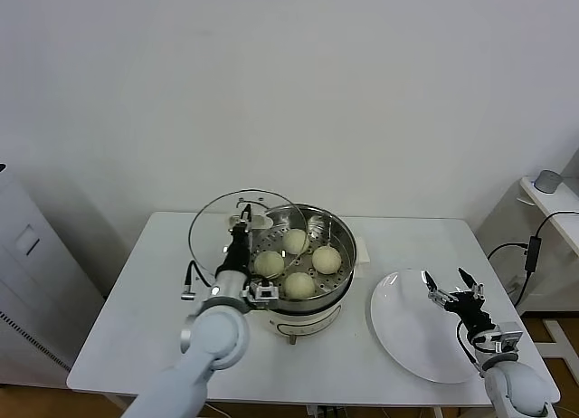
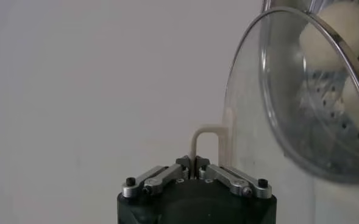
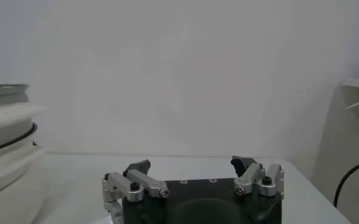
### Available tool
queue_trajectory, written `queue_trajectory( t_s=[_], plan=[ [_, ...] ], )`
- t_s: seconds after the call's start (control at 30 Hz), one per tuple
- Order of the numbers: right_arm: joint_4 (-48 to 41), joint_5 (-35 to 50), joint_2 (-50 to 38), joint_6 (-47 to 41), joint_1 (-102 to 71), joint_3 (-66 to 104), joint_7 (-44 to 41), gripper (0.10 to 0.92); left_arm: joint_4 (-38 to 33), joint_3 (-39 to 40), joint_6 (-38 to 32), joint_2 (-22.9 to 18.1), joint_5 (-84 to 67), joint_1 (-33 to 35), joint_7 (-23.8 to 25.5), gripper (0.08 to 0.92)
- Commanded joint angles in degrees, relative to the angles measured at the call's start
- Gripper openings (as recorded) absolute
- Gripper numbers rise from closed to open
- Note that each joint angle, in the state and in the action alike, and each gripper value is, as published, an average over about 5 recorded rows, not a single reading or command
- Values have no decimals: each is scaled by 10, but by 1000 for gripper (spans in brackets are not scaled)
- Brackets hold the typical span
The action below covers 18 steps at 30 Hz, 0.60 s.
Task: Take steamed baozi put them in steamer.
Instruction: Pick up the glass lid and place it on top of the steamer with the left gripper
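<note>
Several pale cream baozi (image 1: 327,259) lie in the shiny steel steamer (image 1: 342,230), which stands on its white base at the table's middle. My left gripper (image 1: 242,228) is shut on the white handle (image 2: 206,137) of the round glass lid (image 1: 213,237). It holds the lid roughly level above the steamer's left rim. In the left wrist view my left gripper (image 2: 194,163) pinches the handle, and a baozi (image 2: 331,30) shows through the lid (image 2: 289,109). My right gripper (image 1: 450,287) is open and empty above the flat white plate (image 1: 407,332); it also shows in the right wrist view (image 3: 191,164).
The white table (image 1: 136,327) ends near its front edge just below the plate. A grey cabinet (image 1: 27,255) stands to the left. A side shelf (image 1: 552,196) with a black cable (image 1: 529,251) stands to the right. The steamer's white base (image 3: 8,152) shows in the right wrist view.
</note>
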Motion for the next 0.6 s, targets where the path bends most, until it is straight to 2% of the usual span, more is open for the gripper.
queue_trajectory(
  t_s=[0.03, 0.6],
  plan=[
    [0, -1, 3, 1, 0, 0, -1, 823, 30, 36, 4, -38, 28, -8, -8, 109],
    [0, -3, 7, 2, -6, 2, -2, 823, 66, 64, 1, -81, 33, -16, -28, 109]
  ],
)
